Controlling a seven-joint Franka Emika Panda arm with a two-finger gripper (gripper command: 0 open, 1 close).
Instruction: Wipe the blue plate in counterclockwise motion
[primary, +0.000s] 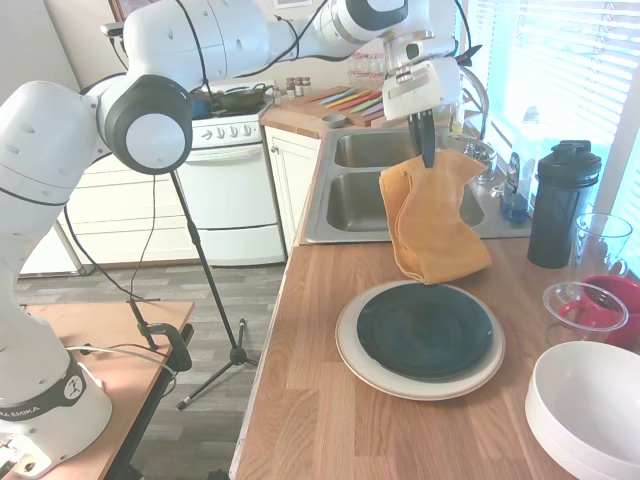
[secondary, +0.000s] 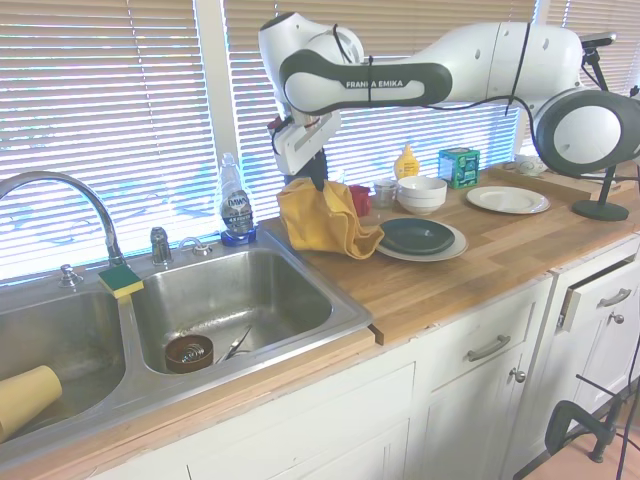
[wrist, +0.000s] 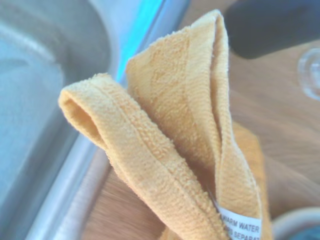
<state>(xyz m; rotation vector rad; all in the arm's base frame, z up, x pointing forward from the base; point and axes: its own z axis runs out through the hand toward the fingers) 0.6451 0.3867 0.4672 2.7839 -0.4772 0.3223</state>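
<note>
The blue plate (primary: 425, 330) (secondary: 416, 235) is a dark, glossy round plate stacked on a larger cream plate (primary: 368, 368) (secondary: 445, 250) on the wooden counter. My gripper (primary: 428, 155) (secondary: 318, 180) hangs above the counter between the sink and the plates, shut on the top of an orange towel (primary: 432, 220) (secondary: 325, 218) (wrist: 185, 130). The towel droops in folds, its lowest part reaching the counter just behind the plate's far rim. In the wrist view the towel fills the middle, with a white care label near the bottom.
A double steel sink (primary: 365, 195) (secondary: 230, 300) lies behind the towel. A black shaker bottle (primary: 560, 205), a clear glass (primary: 603, 240), a red cup (primary: 615, 305) and a white bowl (primary: 590, 405) stand right of the plates. A dish soap bottle (secondary: 236, 208) stands by the window.
</note>
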